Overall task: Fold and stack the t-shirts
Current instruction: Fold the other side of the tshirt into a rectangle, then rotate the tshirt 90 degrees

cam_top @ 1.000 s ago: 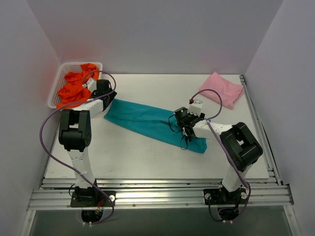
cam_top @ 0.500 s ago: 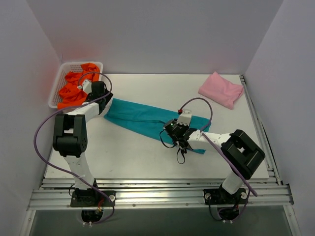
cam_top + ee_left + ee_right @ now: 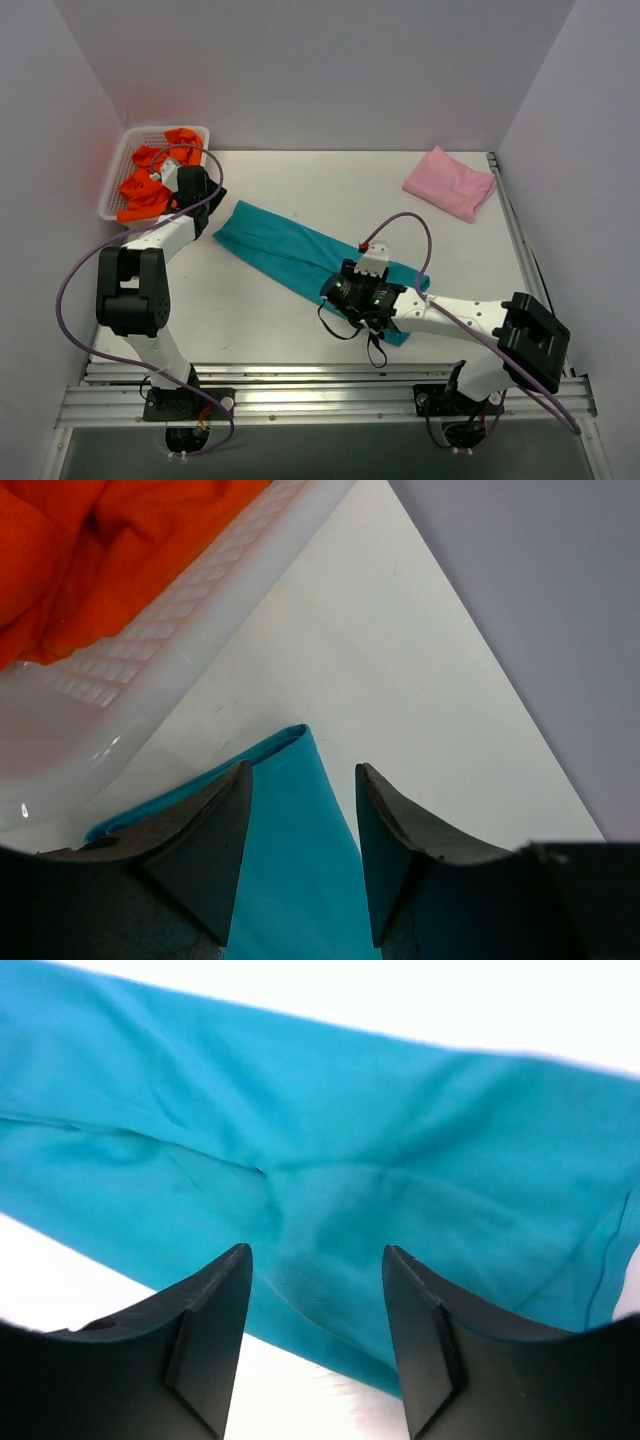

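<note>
My right pincer (image 3: 315, 1255) half open, empty, teal shirt (image 3: 330, 1160) straight below tips. My left pincer (image 3: 302, 770) parted too, empty, shirt corner just ahead. Best: grip ends squarely, fold together.

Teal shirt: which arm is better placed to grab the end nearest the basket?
Left. The left gripper hangs open over that corner of the teal shirt, beside the basket; the right gripper is toward its opposite end.

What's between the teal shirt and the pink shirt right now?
Just bare table, in the top view; the right arm's purple cable loops above part of it.
</note>
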Robot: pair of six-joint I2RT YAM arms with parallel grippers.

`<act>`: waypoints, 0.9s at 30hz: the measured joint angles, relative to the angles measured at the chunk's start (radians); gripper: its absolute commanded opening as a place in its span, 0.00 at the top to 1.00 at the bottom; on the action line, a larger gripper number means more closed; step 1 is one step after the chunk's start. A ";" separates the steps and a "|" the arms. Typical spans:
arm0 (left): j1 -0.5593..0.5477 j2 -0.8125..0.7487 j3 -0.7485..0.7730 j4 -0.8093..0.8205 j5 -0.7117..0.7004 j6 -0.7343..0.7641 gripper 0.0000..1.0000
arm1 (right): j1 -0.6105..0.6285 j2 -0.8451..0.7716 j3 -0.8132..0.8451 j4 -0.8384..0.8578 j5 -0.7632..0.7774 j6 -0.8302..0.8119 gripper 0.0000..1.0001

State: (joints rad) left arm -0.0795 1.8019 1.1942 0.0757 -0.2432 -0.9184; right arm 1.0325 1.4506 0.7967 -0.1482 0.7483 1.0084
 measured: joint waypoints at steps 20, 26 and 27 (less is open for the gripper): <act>-0.163 0.099 0.015 -0.018 0.193 0.161 0.53 | 0.074 -0.057 -0.087 -0.142 0.075 0.208 0.81; -0.199 0.146 0.018 -0.120 0.179 0.167 0.76 | 0.020 0.034 -0.100 -0.002 0.014 0.156 1.00; -0.204 0.146 0.017 -0.131 0.171 0.166 0.80 | -0.004 0.063 -0.104 0.038 -0.014 0.138 1.00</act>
State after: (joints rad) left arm -0.2836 1.9480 1.2114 -0.0551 -0.0719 -0.7521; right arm 1.0286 1.5131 0.6930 -0.1101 0.7345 1.1465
